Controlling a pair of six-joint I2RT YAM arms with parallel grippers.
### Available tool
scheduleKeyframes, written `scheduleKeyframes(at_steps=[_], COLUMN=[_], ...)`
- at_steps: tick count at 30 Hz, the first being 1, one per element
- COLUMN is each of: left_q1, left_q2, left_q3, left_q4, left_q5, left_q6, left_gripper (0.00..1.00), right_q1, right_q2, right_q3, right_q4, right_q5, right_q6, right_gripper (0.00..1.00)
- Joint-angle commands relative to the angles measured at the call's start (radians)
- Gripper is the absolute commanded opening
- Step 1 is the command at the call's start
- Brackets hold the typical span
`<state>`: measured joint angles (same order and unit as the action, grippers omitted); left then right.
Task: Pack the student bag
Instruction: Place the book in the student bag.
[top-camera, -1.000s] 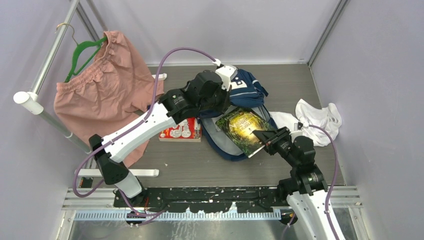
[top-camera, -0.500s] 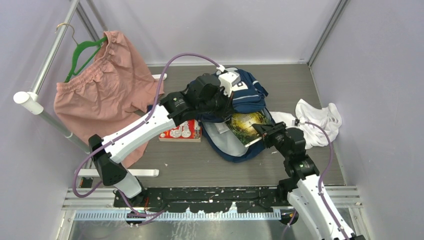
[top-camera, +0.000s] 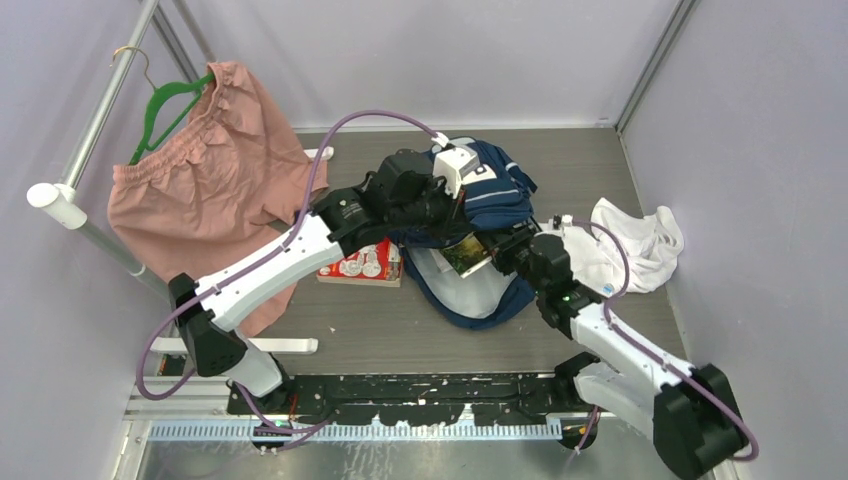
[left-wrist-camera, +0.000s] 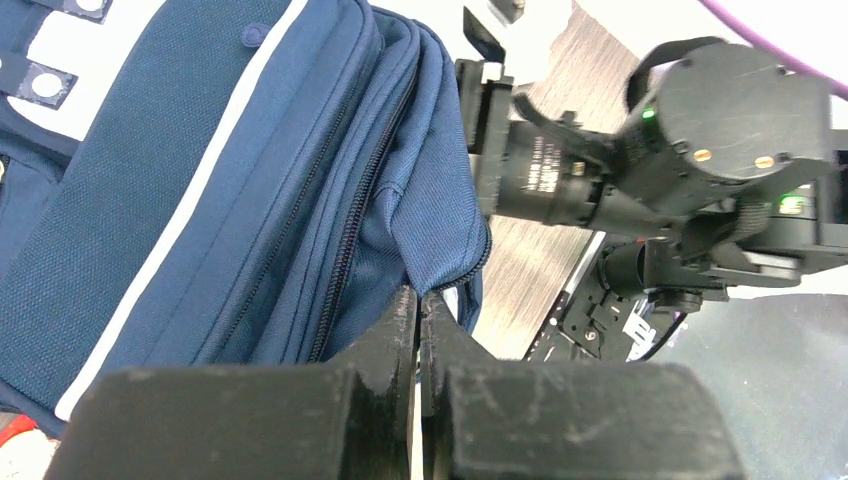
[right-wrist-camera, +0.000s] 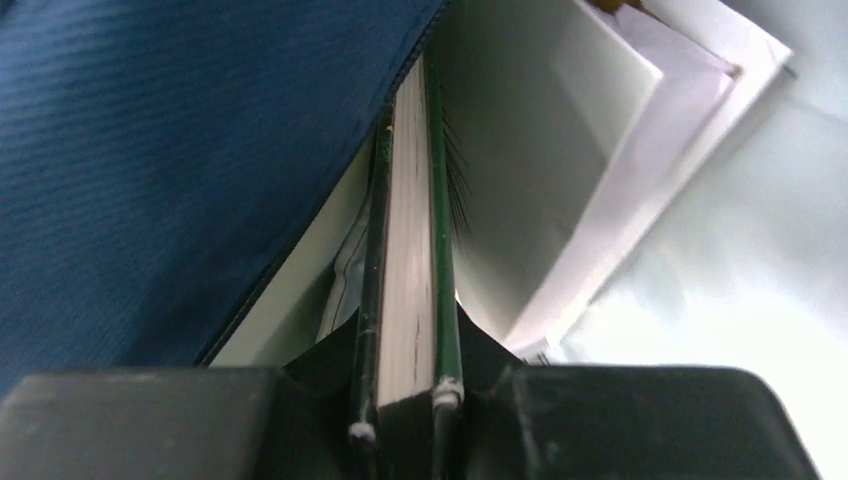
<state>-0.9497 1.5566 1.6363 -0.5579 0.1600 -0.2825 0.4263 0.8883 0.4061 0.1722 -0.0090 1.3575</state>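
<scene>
The student bag, navy with white stripes, lies open at mid-table, its pale grey lining showing. My left gripper is shut on the bag's upper opening edge and holds that flap up; in the left wrist view the jaws pinch the navy hem of the bag. My right gripper is shut on a green-covered book that is partly inside the opening. In the right wrist view the book stands edge-on between the fingers of my right gripper, under the navy flap, beside white papers.
A red and white box lies left of the bag under my left arm. A white cloth is bunched at the right. Pink shorts hang on a green hanger from a rail at the left.
My right arm has stretched forward and left, sliding the green book from above the bag into its opening. My left gripper kept its hold on the flap and shifted slightly.
</scene>
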Motion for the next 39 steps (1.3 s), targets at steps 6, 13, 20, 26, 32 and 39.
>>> scheduleKeyframes(at_steps=[6,13,20,26,32,39], left_q1=[-0.004,-0.004,-0.004,0.002,0.008,0.015], left_q2=[-0.116,-0.139,-0.126,-0.095,-0.085,-0.060], left_q3=[-0.009,-0.038,-0.076,-0.094,-0.096,-0.096], left_q4=[0.223,0.237,0.281,0.313,0.336,0.371], left_q5=[0.049,-0.060,-0.099,-0.093,-0.077,-0.066], left_q6=[-0.054,-0.058,-0.060,-0.089,-0.104,-0.141], left_gripper=[0.00,0.00,0.00,0.00,0.00,0.00], right_q1=[0.053,0.073,0.078,0.078,0.078,0.077], right_q2=[0.287,0.318,0.072,-0.072,-0.096,0.122], right_q3=[0.114,0.144,0.105,0.148,0.160,0.353], right_q4=[0.382,0.321,0.072,-0.214,-0.307,-0.281], right_q5=[0.341,0.251,0.271,0.260,0.212,0.231], right_q6=[-0.034,-0.042,-0.149,-0.225,-0.262,-0.276], right_gripper=[0.01,0.81,1.00,1.00,1.00,0.98])
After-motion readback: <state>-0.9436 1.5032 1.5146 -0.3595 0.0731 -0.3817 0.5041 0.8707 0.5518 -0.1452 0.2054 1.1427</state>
